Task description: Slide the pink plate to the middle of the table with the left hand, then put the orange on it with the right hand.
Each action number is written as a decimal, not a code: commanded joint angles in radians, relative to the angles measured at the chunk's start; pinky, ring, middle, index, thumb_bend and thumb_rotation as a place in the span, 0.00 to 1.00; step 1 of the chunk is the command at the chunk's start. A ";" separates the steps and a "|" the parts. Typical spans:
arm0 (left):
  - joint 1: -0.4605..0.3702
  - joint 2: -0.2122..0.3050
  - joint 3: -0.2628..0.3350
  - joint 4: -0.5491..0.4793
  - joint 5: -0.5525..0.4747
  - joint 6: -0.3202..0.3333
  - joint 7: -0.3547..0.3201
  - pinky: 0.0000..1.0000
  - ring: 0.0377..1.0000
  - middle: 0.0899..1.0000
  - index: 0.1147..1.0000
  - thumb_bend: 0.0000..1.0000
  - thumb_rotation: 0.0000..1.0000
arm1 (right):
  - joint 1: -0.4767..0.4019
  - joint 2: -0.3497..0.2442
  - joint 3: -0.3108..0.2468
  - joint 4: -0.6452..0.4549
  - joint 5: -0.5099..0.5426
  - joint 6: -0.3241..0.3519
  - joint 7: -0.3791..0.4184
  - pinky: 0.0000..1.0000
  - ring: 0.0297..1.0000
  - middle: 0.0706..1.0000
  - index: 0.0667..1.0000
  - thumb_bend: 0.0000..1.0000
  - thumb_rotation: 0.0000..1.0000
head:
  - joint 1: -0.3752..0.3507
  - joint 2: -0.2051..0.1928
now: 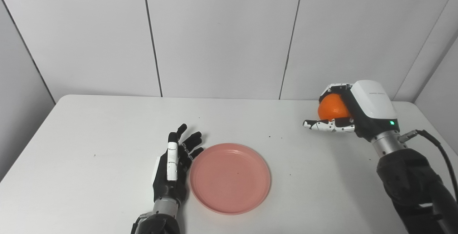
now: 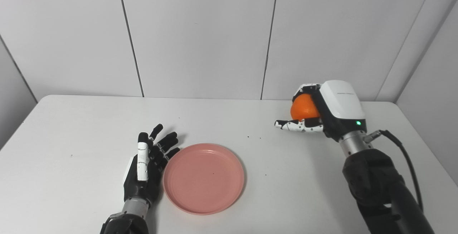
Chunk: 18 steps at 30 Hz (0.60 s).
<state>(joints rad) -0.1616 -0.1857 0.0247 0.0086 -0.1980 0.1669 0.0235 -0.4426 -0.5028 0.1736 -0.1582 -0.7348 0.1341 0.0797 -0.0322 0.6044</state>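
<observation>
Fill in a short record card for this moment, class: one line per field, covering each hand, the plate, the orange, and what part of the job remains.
left hand: open, fingers spread, at the left rim of the plate
right hand: shut on the orange, at the table's far right
pink plate: flat on the white table, near the middle, empty
orange: in the right hand, not on the plate
remaining: put the orange on the plate
</observation>
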 commanded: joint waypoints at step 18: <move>0.027 -0.024 0.006 0.025 -0.006 0.025 0.023 0.78 0.81 0.74 0.86 0.79 0.90 | -0.070 0.130 0.057 -0.105 0.058 -0.056 0.116 0.17 0.20 0.26 0.30 0.65 0.57 | -0.013 -0.001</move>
<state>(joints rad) -0.1615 -0.1856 0.0240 0.0099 -0.1991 0.1625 0.0235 -0.4726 -0.3776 0.2308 -0.2197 -0.6847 0.1245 0.1919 -0.0460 0.6044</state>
